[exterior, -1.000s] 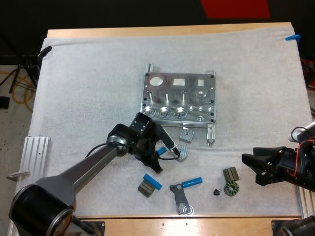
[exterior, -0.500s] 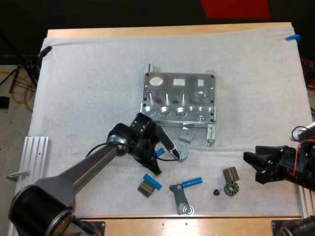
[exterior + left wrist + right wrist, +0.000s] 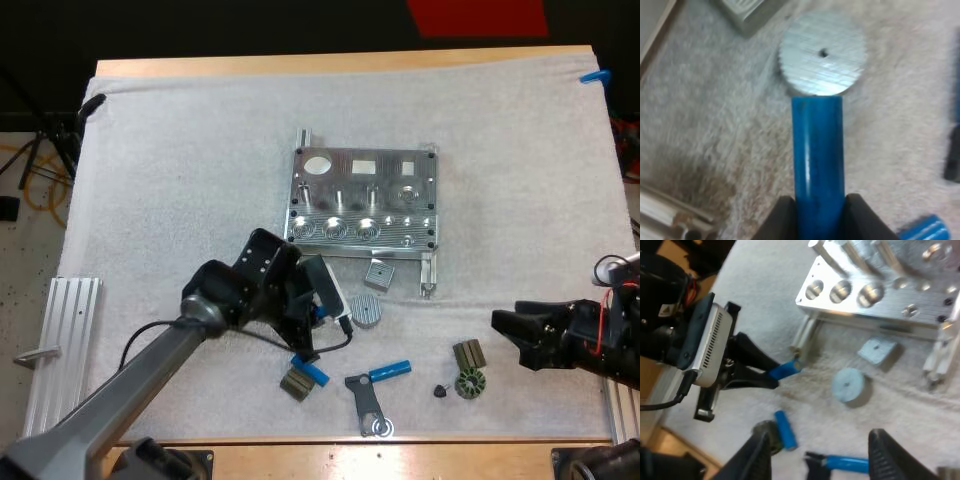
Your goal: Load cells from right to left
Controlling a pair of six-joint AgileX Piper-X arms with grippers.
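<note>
Left gripper first: its two black fingers are clamped on either side of a blue cylinder. They squeeze its near end while the rest sticks straight out ahead. The free end points at a knurled metal disc lying flat on the white mat. In the left wrist view the tip sits right at the disc's edge, though I can't tell whether the two touch.

From across the table, the held piece is just off the near-left corner of the metal fixture, close to its leg. A square metal block lies between the disc and the fixture's near edge.

Closer to the table's front, a second blue cylinder lies loose against a small dark part. A blue-handled tool rests just to their right.

Now the far side: the right gripper sits out at the mat's right, fingers spread wide with nothing between them. Two dark ribbed parts lie just beside it, towards the tool.
</note>
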